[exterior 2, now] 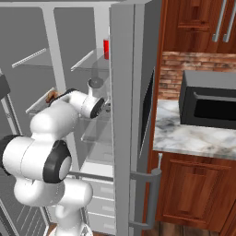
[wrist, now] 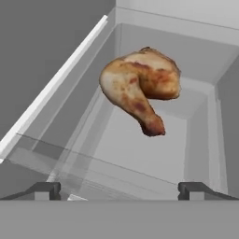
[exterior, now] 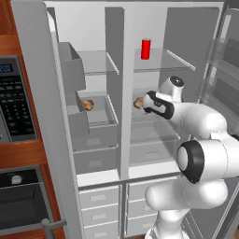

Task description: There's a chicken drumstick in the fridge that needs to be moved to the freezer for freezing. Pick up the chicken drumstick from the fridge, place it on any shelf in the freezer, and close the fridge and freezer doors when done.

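Observation:
The chicken drumstick (wrist: 140,91), golden-brown and lumpy, lies on a clear glass shelf (wrist: 140,144) of the fridge, the right-hand section (exterior: 154,79) of the open grey unit. It also shows as a tan lump, the drumstick (exterior: 138,102), just left of my hand. My gripper (wrist: 119,190) is open, its two fingertips (wrist: 46,189) spread wide, a short way from the meat and not touching it. The freezer (exterior: 95,93) is the left section, with its plain door (exterior: 39,107) swung open. The fridge door (exterior 2: 133,115) with the dark panel stands open too.
A smaller orange-brown lump (exterior: 87,104) sits on a freezer shelf. A red can (exterior: 146,48) stands on the fridge's upper shelf. Grey drawers (exterior: 98,200) fill the unit's bottom. A microwave (exterior 2: 209,99) sits on the marble counter (exterior 2: 193,136) to the right.

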Controlling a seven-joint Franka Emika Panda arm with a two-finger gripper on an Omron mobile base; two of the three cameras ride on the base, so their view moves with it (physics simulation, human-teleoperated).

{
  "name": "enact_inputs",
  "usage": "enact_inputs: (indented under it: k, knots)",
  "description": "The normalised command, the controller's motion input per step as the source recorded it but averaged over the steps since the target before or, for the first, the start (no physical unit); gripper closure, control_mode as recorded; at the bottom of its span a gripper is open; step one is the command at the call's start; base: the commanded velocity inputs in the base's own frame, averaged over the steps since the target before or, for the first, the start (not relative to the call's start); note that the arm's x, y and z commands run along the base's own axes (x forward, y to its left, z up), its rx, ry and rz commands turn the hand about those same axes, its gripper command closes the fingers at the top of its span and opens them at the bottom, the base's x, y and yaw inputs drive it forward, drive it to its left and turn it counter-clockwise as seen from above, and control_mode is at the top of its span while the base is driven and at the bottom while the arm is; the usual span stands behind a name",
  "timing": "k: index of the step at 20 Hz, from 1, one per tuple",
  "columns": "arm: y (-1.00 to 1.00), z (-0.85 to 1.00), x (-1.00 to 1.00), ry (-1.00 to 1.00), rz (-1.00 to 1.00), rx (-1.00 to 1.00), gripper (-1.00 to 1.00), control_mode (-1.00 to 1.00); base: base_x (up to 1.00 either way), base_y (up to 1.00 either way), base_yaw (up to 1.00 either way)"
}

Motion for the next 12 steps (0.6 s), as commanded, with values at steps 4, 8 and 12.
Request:
enact_inputs:
  k: [4,8,12]
  knots:
    - [0.0,-0.3,0.34,0.0,0.08,0.0,-1.0,-1.0,0.0,0.0,0.0]
    - [0.0,-0.27,0.38,0.0,0.07,0.0,-1.0,-1.0,0.0,0.0,0.0]
    - [0.0,-0.14,0.38,0.0,0.05,0.0,-1.0,-1.0,0.0,0.0,0.0]
